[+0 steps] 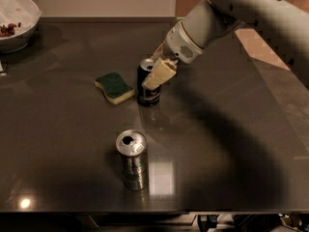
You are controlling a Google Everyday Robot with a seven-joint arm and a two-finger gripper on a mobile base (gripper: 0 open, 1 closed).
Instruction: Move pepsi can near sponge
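Observation:
The pepsi can (147, 94) is dark with a silver top and stands upright on the dark table (231, 144), just right of the sponge (114, 87). The sponge has a green top over pale yellow foam and lies a small gap from the can. My gripper (155, 73) comes down from the upper right and is opening at the pepsi can's upper part. One pale finger (159, 74) shows across the can's front.
A plain silver can (132, 159) stands upright nearer the front, below the sponge. A white bowl (14, 21) with food bits sits at the far left corner. The table's right edge runs beside a paler floor (285, 86).

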